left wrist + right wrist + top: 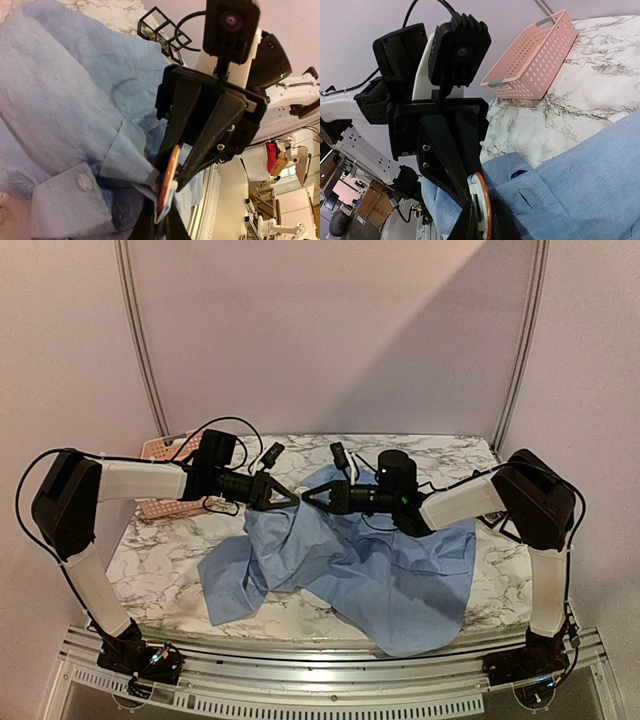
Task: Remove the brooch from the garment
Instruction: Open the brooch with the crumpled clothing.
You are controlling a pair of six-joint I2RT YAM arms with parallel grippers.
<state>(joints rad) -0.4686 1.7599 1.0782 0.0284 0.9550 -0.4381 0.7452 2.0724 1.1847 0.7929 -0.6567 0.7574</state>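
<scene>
The light blue shirt (380,570) lies crumpled on the marble table, with a fold lifted between the two arms. The brooch (169,172), a thin orange disc with a white back, is seen edge-on on that fold; it also shows in the right wrist view (486,200). My right gripper (308,496) is closing on the brooch, its own fingers (465,227) on either side of the disc. My left gripper (292,496) meets it tip to tip and is shut on the shirt cloth (161,217) just beside the brooch. Both are held above the table.
A pink plastic basket (535,65) stands at the table's back left, behind the left arm (140,480). The marble table (160,570) shows bare to the left of the shirt. The shirt hangs over the front edge (420,640).
</scene>
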